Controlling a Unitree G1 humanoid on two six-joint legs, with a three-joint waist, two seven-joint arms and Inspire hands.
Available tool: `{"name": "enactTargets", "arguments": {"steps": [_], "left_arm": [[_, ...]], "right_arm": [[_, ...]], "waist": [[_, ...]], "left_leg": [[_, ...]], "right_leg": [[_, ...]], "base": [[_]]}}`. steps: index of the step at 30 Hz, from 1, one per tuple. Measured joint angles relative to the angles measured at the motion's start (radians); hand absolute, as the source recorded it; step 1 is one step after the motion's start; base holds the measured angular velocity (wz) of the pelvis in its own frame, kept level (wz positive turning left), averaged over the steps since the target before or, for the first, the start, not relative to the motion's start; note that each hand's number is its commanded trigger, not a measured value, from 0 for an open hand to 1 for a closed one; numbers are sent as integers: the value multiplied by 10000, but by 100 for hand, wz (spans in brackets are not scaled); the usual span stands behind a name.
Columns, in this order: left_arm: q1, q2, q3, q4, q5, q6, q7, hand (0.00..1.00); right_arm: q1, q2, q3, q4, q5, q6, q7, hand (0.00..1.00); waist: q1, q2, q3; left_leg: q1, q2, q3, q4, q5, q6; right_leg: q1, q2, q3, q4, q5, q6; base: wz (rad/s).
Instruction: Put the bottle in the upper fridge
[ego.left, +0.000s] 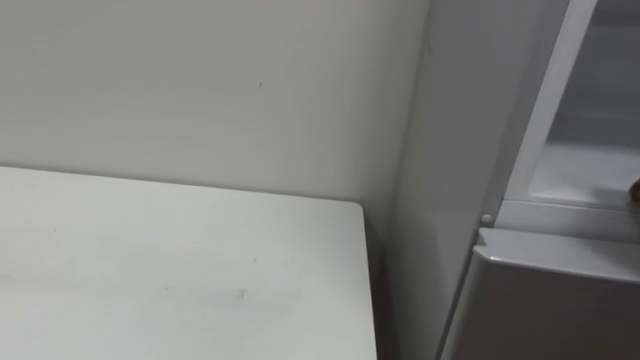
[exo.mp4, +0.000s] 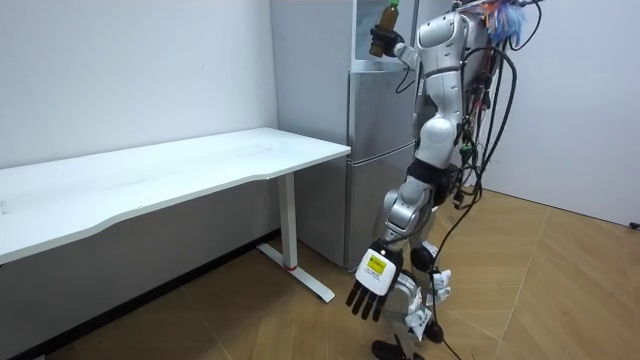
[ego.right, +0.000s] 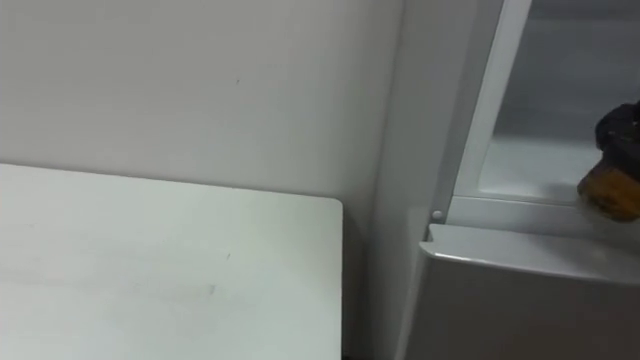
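Beside the fridge (exo.mp4: 380, 150), a white table (exo.mp4: 200, 165).

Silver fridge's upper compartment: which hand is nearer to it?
Right. The right hand is raised at the silver fridge's open upper compartment, holding a brown, green-capped bottle; the left hand hangs open far below it, at knee height.

A long white desk (exo.mp4: 200, 165) with a curved front edge stood on a white leg (exo.mp4: 289, 215) against a plain pale wall (exo.mp4: 130, 70). Just beside the desk's far end stood a tall silver fridge (exo.mp4: 378, 160). The floor (exo.mp4: 570, 290) was light wood parquet laid in a herringbone pattern.
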Motion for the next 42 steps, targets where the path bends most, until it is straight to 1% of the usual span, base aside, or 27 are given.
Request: {"name": "enactTargets", "arguments": {"steps": [2,6,9,13,14,17,19,21,22,23,25,26,28,29,31,33,35,37,39,40,42], "left_arm": [[-1,20,-17,0,-10,3,-24,0],[-38,55,-46,-24,-9,8,-70,0],[-27,114,-41,-24,14,46,-75,0],[-66,255,-38,-34,23,145,-160,0],[-60,281,-37,-34,33,178,-190,0],[-70,285,-38,-34,40,243,-229,0],[-86,284,-37,-95,36,326,-274,0],[-78,286,-29,-134,17,446,-270,0],[-81,288,-49,-134,9,493,-268,0],[-61,286,-71,-132,-32,579,-269,0],[-86,288,-70,-138,-147,633,-273,0],[-89,292,-68,-154,-184,648,-284,0],[-69,304,-65,-153,-179,738,-323,0],[-42,306,-65,-133,-179,821,-372,0],[45,309,-55,-126,-179,868,-385,0],[115,309,-56,-140,-178,871,-374,0],[115,340,-56,-174,-182,865,-274,0],[155,369,-56,-165,-204,870,-194,0],[219,370,-56,-165,-399,876,-107,0],[225,370,-56,-165,-411,876,-107,0],[268,374,-46,-168,-581,877,-104,0]], "right_arm": [[-199,-12,203,47,131,0,7,100],[-321,-46,463,65,249,1,82,100],[-381,-46,709,140,238,1,116,100],[-799,-46,942,1063,195,1,185,100],[-1003,-48,982,1315,191,-2,184,100],[-1444,-90,1200,1924,190,-2,226,100],[-1475,-107,1223,2046,192,-44,242,100],[-1527,-118,1275,2301,196,-93,432,100],[-1591,-146,1335,2536,195,-135,508,100],[-1754,-205,1518,2873,182,-148,583,100],[-1901,-366,1712,3247,56,-144,749,100],[-1969,-496,1863,3452,-85,-140,877,100],[-1977,-567,1890,3642,-488,-93,1087,100],[-1983,-572,1890,3778,-755,-92,1208,100],[-2049,-579,1891,4082,-1020,-90,1402,100],[-2251,-672,1894,4591,-1083,-109,1618,100],[-2376,-927,1923,5182,-1082,-238,1772,100],[-2538,-945,1978,5672,-1079,-423,1872,100],[-2703,-958,1969,6101,-993,-489,2006,100],[-2722,-973,1966,6192,-971,-515,2066,92],[-2722,-1047,1961,6356,-953,-562,2179,58]], "waist": [[5,-76,25],[-4,-118,1],[30,-105,-7],[46,-76,-25],[65,-50,-41],[196,12,-94],[310,26,-105],[322,28,-105],[348,19,-99],[396,16,-85],[444,-31,-61],[471,-89,-30],[545,-133,-12],[580,-174,-37],[639,-206,-57],[650,-210,-58],[828,-203,-55],[872,-197,-53],[957,-164,-55],[997,-154,-53],[1095,-137,-51]], "left_leg": [[-2,14,-25,28,-1,-5],[-125,-3,-132,117,-2,-5],[-130,-9,-183,116,-2,-5],[-187,-42,-336,130,0,-2],[-185,-51,-382,128,0,-1],[-160,-53,-406,138,5,-8],[-103,-55,-407,122,11,-19],[-66,-48,-450,103,17,-28],[12,-47,-469,84,17,-31],[83,-42,-471,74,16,-35],[75,-42,-509,62,13,-36],[62,-45,-524,64,12,-36],[14,-45,-545,98,12,-37],[-8,-47,-556,109,12,-37],[-19,-46,-576,138,11,-36],[-36,-51,-618,195,5,-28],[-105,-52,-679,290,-7,-19],[-103,-52,-733,321,-6,-21],[-103,-46,-762,344,-2,-27],[-102,-43,-762,357,-2,-28],[-110,-41,-796,384,1,-32]], "right_leg": [[11,10,-51,-3,-1,1],[-40,-2,-147,-11,0,1],[-30,-3,-188,-13,0,1],[-25,-13,-262,-28,0,1],[-24,-13,-254,-30,0,1],[6,5,-197,-86,0,0],[81,26,-192,-177,2,-2],[168,33,-197,-180,1,-2],[234,38,-205,-182,1,-2],[318,39,-269,-182,1,-1],[368,21,-445,-182,1,-1],[368,17,-465,-181,1,-1],[346,16,-487,-179,1,-2],[335,10,-521,-172,1,-2],[346,6,-590,-168,4,-6],[372,-2,-641,-169,8,-8],[385,-8,-701,-173,8,-9],[430,-6,-712,-172,8,-9],[446,4,-704,-172,8,-10],[447,7,-703,-172,10,-13],[459,12,-707,-172,11,-16]], "base": [[5],[6],[5],[9],[5],[-1],[-2],[6],[4],[6],[6],[4],[3],[4],[4],[8],[10],[9],[3],[0],[0]]}}
